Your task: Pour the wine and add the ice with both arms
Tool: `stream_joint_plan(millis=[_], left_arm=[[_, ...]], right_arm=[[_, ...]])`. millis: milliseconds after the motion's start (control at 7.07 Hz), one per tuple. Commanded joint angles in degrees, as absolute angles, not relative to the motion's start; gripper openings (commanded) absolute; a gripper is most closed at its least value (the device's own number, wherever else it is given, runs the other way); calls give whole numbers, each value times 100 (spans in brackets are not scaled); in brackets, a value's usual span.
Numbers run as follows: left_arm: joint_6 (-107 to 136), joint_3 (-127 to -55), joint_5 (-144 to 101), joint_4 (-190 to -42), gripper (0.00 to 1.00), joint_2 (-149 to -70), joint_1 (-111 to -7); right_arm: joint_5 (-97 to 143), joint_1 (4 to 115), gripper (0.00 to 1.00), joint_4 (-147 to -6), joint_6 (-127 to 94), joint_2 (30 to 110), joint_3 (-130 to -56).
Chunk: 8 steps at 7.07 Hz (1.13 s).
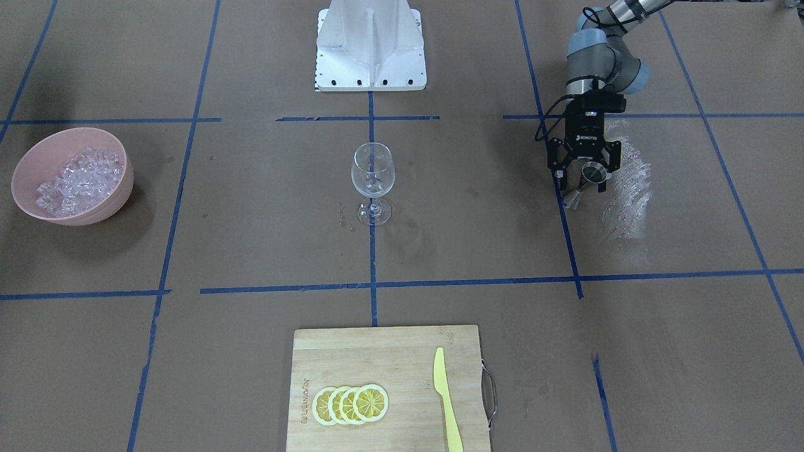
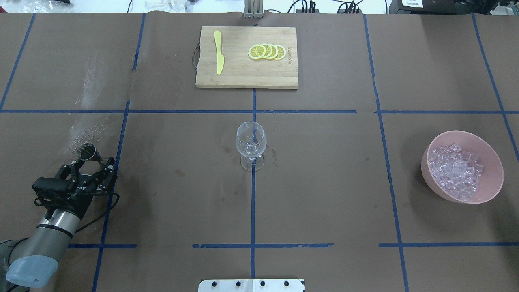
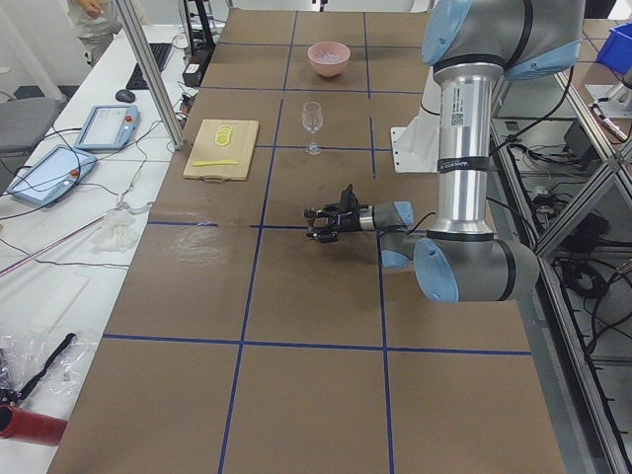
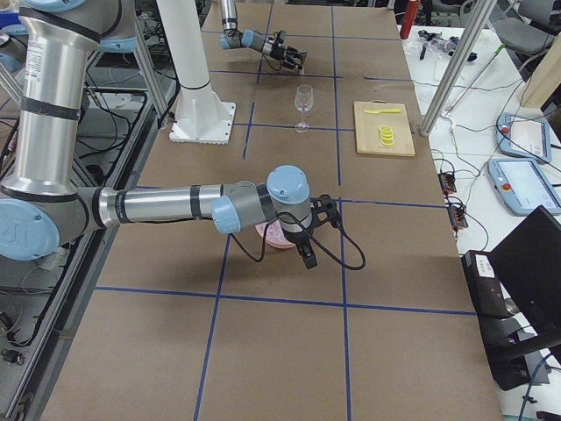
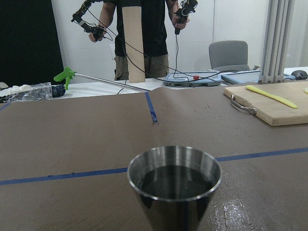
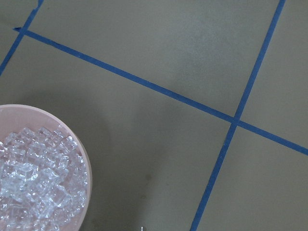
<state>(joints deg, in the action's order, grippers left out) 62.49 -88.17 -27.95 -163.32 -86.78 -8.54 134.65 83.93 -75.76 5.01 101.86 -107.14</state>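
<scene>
An empty-looking wine glass point(image 1: 373, 169) point(image 2: 251, 142) stands upright at the table's middle; I cannot make out wine in it. A steel jigger point(image 1: 590, 172) point(image 2: 86, 152) point(image 5: 174, 187) stands on the table, its inside dark. My left gripper point(image 1: 585, 179) point(image 2: 92, 160) is low by the table, open, fingers either side of the jigger and not touching it. Ice point(image 1: 78, 179) point(image 2: 456, 170) point(image 6: 33, 183) is heaped in a pink bowl point(image 1: 107, 210) point(image 2: 466, 134). My right gripper point(image 4: 308, 254) hangs above that bowl; it is open.
A wooden cutting board point(image 1: 389, 358) point(image 2: 243, 73) on the operators' side holds lemon slices point(image 1: 350, 403) and a yellow knife point(image 1: 447, 402). A wet smear point(image 1: 628, 182) lies beside the jigger. Droplets dot the table around the glass foot. The white pedestal point(image 1: 370, 44) stands behind the glass.
</scene>
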Motion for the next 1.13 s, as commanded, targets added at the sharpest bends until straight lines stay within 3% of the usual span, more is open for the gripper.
stream_joint_plan(millis=[0,425,566,708,991], left_arm=[[6249,-8815,-2795,-16356,36,-8684,-861],[6249,-8815,-2795,-16383,36,-8675,-861],[6249,-8824,-2804,-16400,30,-8675,-853],[6249,-8859,-2804,-16418,0,-8675,-861],[6223,-9182,-2795,-16436,0,-8657,-870]], right_arm=[[13465,8394,100,-7576,501,10187,-10749],[13465,8394,100,-7576,501,10187,-10749],[13465,8394,100,-7576,501,10187,-10749],[13465,8394,100,-7576,501,10187,-10749],[13465,8394,100,-7576,501,10187,-10749]])
